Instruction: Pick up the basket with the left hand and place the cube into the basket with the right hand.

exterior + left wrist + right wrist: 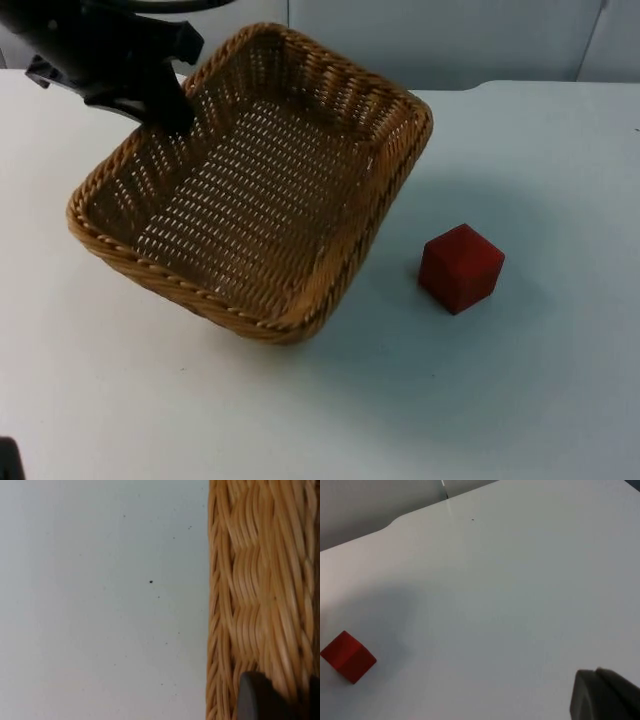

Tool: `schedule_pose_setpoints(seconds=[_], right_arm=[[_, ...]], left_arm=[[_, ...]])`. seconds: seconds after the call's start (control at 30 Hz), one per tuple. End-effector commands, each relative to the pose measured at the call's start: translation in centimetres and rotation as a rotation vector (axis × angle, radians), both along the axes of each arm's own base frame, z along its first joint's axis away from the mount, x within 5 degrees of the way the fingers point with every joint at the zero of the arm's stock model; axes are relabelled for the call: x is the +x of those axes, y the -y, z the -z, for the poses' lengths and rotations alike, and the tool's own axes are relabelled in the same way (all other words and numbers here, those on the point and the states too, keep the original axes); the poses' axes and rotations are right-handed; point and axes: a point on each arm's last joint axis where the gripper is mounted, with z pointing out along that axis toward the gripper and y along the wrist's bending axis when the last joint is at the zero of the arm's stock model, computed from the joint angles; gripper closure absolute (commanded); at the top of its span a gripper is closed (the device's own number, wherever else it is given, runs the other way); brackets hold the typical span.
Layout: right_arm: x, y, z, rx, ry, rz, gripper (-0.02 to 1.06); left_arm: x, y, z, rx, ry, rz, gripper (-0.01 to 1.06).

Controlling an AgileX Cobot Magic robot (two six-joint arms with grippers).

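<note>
My left gripper is clenched on the rim of the basket, at the basket's far-left edge. One finger presses on the woven wall from outside. The basket hangs from this one grip, tilted, and its shadow on the table tells me it is lifted, I think. It is empty.

The cube is red and stands on the table, well apart from my left gripper, beyond the basket's opposite side and just beside its near-right corner. From my right gripper the cube is to one side. This arm waits, and I cannot tell if its fingers are released or clenched.

What can go wrong: I hold the basket only at one edge, so it can swing or slip when the cube drops inside. Because the basket is tilted, the cube may roll to the low side or bounce out. Also my right arm must approach close to the basket's corner; it can knock it.
</note>
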Motion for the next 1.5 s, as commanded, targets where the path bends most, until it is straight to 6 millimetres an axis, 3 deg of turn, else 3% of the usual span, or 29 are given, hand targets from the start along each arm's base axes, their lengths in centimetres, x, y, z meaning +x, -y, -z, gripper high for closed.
schedule_pose_setpoints(seconds=[0.0,0.3,0.7,1.47], right_arm=[[-0.01,0.06,0.04,-0.006,0.006,0.015,1.05],[-0.01,0.06,0.04,-0.006,0.006,0.015,1.05],[-0.01,0.06,0.04,-0.006,0.006,0.015,1.05],[-0.01,0.06,0.04,-0.006,0.006,0.015,1.05]], left_arm=[[0.2,-0.65,-1.33,-0.029,0.022,-0.033,1.05],[0.28,-1.07,-1.34,-0.034,0.019,-0.044,1.05],[-0.65,-0.68,-1.26,-0.083,-0.108,-0.041,1.05],[-0.53,-0.72,-1.27,-0.08,-0.098,-0.049,1.05]])
